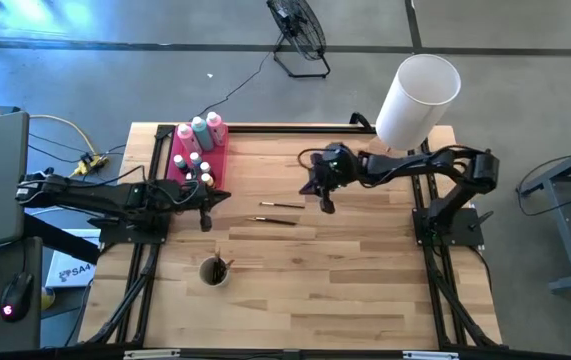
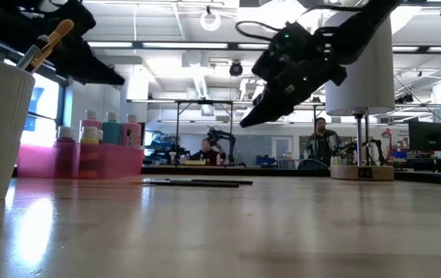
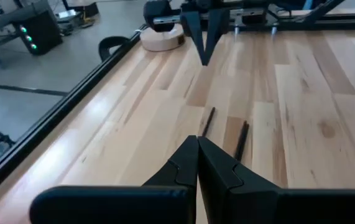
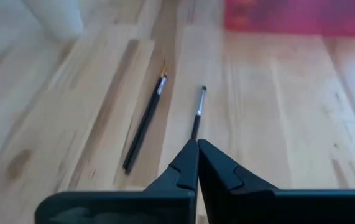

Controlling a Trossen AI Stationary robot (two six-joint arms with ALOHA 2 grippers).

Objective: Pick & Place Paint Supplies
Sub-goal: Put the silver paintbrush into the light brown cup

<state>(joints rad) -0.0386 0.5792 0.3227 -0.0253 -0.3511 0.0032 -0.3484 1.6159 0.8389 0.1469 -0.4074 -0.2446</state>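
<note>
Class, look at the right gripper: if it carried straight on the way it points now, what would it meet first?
Probably the nearer brush lying on the table; the shut right gripper points right at it, though depth is unclear.

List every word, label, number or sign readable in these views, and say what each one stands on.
"SA4", partly cut off: on a white box or sheet lying beside the table's left edge, high view.
Squeeze bottles in the pink tray: any labels are too small to read.
Paint pots: no readable markings.
Screens and signs in the room behind, low view: too blurred to read.
</note>
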